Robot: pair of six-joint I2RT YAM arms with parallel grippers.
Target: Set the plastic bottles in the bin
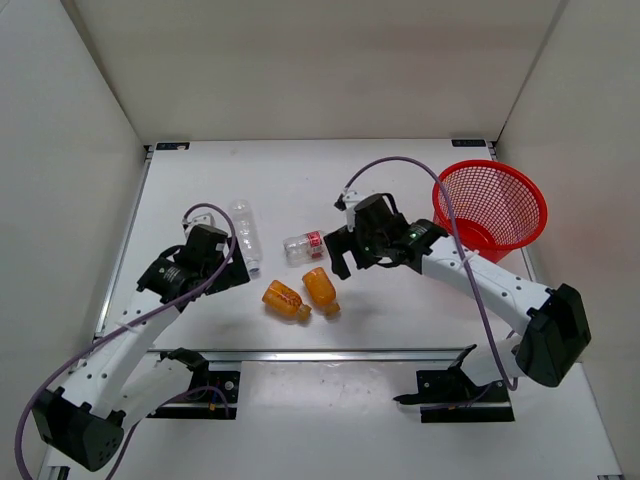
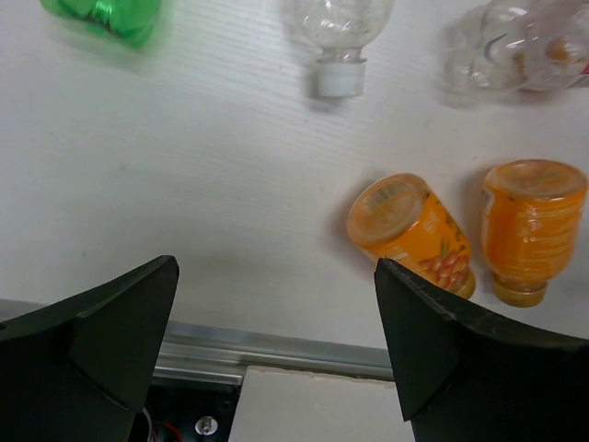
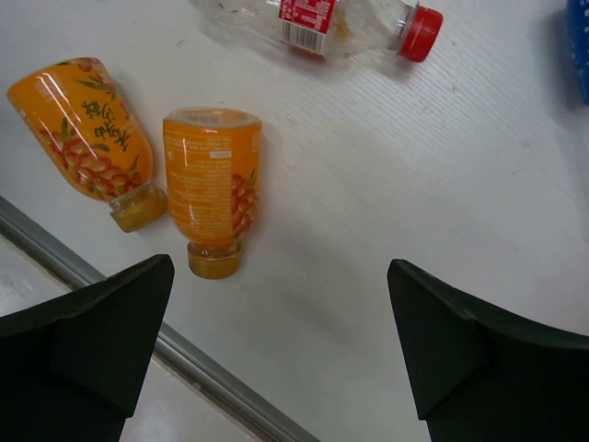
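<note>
Jaws of the right gripper (image 3: 281, 267) stood apart, empty. The nearer orange bottle (image 3: 212, 180) lay slightly left, long axis pointing toward the gripper.

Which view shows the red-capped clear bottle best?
Right wrist: the red-capped bottle lies close, its label and cap plain. Top external shows the bottle small, its cap end hidden by the right gripper; left wrist shows only its clear base at the edge.
</note>
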